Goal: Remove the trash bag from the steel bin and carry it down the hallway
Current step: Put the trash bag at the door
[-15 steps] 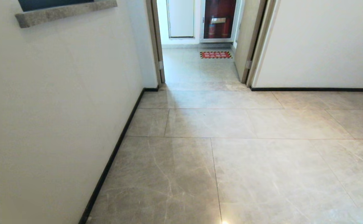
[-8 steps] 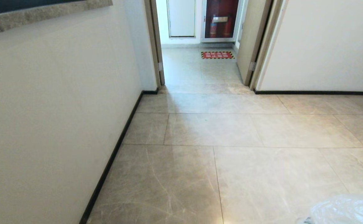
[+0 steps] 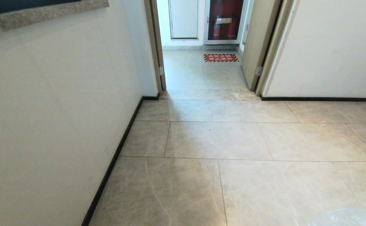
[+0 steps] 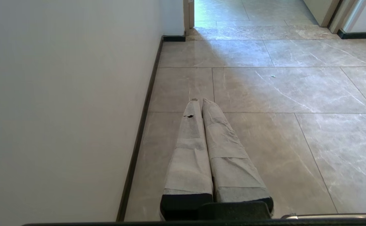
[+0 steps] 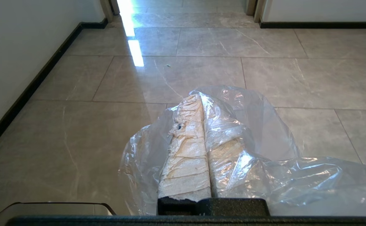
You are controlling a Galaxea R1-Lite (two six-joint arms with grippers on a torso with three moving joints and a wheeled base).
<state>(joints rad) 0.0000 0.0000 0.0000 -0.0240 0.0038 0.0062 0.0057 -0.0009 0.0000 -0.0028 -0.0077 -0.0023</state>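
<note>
Grey-beige stone tiles run the length of the hallway (image 3: 233,141), a pale wall (image 3: 54,110) with a black skirting strip close on the robot's left and an open doorway (image 3: 201,62) ahead, its wooden door (image 3: 253,44) swung inward on the right. Beyond the threshold lie a red floor sign (image 3: 221,57) with striped edging and a glass-fronted cabinet (image 3: 223,20) with red cylinders inside.

The trash bag (image 5: 248,150), thin clear plastic, drapes over and around the right gripper (image 5: 198,100), whose cloth-wrapped fingers are pressed together with film pinched between them; a corner of the bag (image 3: 349,217) shows at the lower right of the head view. The left gripper (image 4: 200,101) hangs empty near the wall, its wrapped fingers also pressed together. No steel bin can be identified, so the bag appears already out and the carry under way.

Doing this well likely means keeping the pinch firm, since thin film slips easily, steering for the middle of the doorway, clear of the wall on the left and the door edge on the right, and driving smoothly so the loose plastic does not swing or snag.
</note>
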